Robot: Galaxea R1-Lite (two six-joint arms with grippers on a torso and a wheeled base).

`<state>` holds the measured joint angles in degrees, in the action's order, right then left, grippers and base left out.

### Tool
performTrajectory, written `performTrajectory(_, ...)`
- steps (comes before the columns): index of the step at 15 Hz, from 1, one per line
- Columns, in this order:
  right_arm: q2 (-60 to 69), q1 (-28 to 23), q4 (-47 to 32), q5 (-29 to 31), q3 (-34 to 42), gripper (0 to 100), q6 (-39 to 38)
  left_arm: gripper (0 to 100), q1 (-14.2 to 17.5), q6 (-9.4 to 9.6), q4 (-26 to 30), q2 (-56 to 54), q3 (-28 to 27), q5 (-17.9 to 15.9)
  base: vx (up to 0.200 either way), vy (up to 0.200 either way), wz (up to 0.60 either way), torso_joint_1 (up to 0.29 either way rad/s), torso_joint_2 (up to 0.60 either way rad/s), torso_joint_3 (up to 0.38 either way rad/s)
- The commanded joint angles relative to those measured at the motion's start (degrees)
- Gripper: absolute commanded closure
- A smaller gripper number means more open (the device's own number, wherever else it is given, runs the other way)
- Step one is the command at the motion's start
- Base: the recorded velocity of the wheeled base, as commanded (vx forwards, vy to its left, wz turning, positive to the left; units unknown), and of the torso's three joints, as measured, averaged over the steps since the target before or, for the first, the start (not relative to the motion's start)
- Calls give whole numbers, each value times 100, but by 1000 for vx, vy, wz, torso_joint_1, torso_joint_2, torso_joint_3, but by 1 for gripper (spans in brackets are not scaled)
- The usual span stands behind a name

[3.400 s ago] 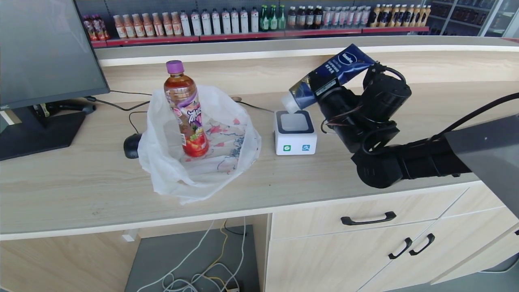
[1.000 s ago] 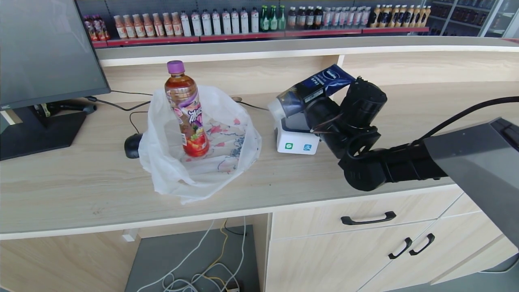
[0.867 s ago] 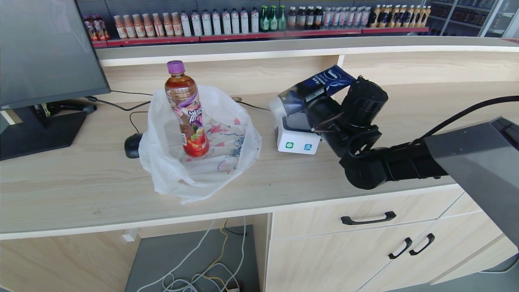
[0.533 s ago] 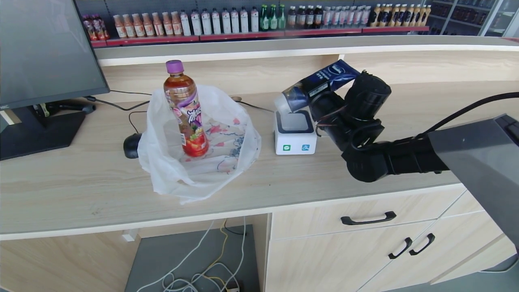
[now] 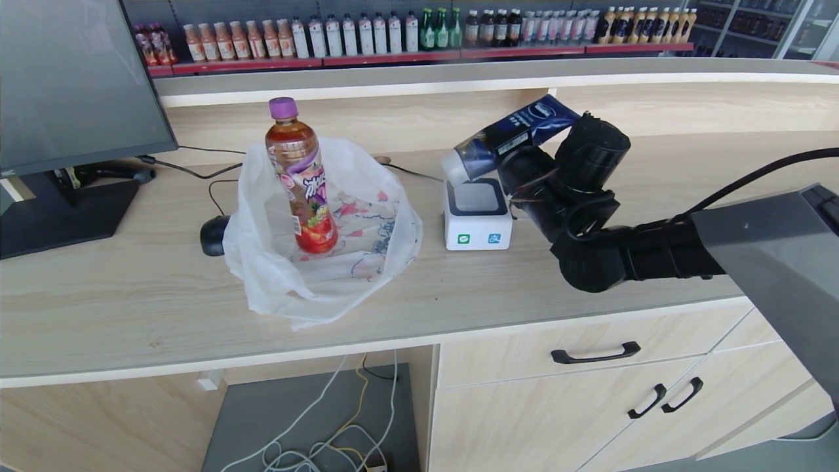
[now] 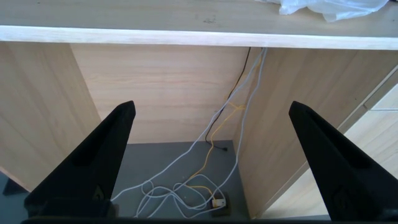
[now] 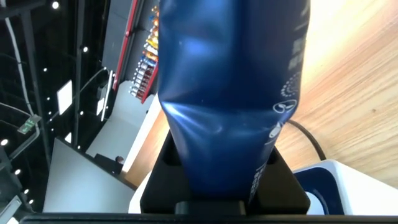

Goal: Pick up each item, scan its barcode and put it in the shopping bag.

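Observation:
My right gripper [image 5: 519,152] is shut on a dark blue tube [image 5: 518,133], held tilted with its pale cap end down over the white scanner [image 5: 476,219]. The tube [image 7: 230,93] sits between dark fingers in the right wrist view, with the scanner [image 7: 354,186] beneath. To the left, an open white shopping bag [image 5: 275,262] holds a tea bottle [image 5: 301,190] with a purple cap, standing upright. My left gripper [image 6: 208,109] is open higher than the counter edge, facing cables on the floor.
A monitor [image 5: 72,85] on a black stand fills the left back. A black mouse [image 5: 213,235] lies beside the bag, with cables behind it. A raised ledge [image 5: 419,82] runs along the counter's back. Drawers [image 5: 593,357] sit below the front edge.
A second ago the tube was lower, covering the scanner's top, and the scanner sat skewed. The right arm has since lifted the tube slightly, and the scanner now stands square.

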<state>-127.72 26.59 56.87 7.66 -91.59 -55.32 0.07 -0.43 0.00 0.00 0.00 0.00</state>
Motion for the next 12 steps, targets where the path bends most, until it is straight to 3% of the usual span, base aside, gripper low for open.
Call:
performTrajectory(1,10,4,8,-1,18,100,4,0,1,-1,0,0,0,0,0,0,0,0,0,0)
performTrajectory(7,907,637,8,-62,194,100,751,0,1,-1,0,0,0,0,0,0,0,0,0,0)
performTrajectory(12,1346,1279,26,-124,291,100,2807,0,1,-1,0,0,0,0,0,0,0,0,0,0)
